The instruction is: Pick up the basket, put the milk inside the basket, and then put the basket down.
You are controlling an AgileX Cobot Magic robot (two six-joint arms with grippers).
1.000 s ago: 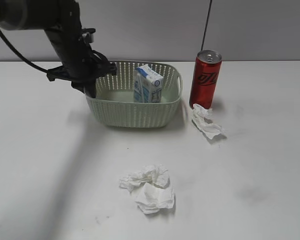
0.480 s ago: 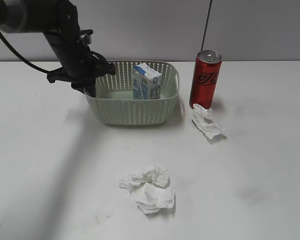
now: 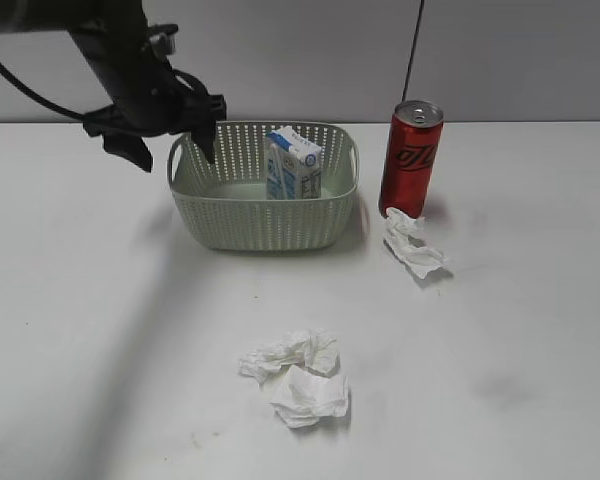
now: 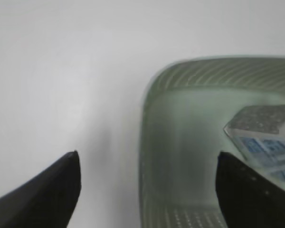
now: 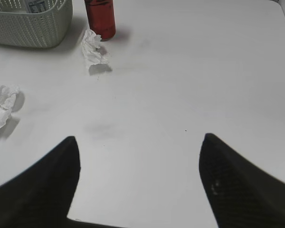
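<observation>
Above the basket's left end, the left pincer (image 3: 170, 150) hangs wide apart and empty, one tip outside the rim and one over it, touching nothing as far as the exterior view shows. The basket (image 3: 265, 222) sits flat on the surface (image 3: 100, 350), and the milk (image 3: 294, 165) stands upright inside it, toward the back. Further right stand a can (image 3: 410, 158) and a crumpled tissue (image 3: 412, 245). The right pincer (image 5: 140, 183) is wide too, well apart from everything. To my eye the last step, setting the basket down, is done; what remains is only lifting the left arm clear without catching the rim.
</observation>
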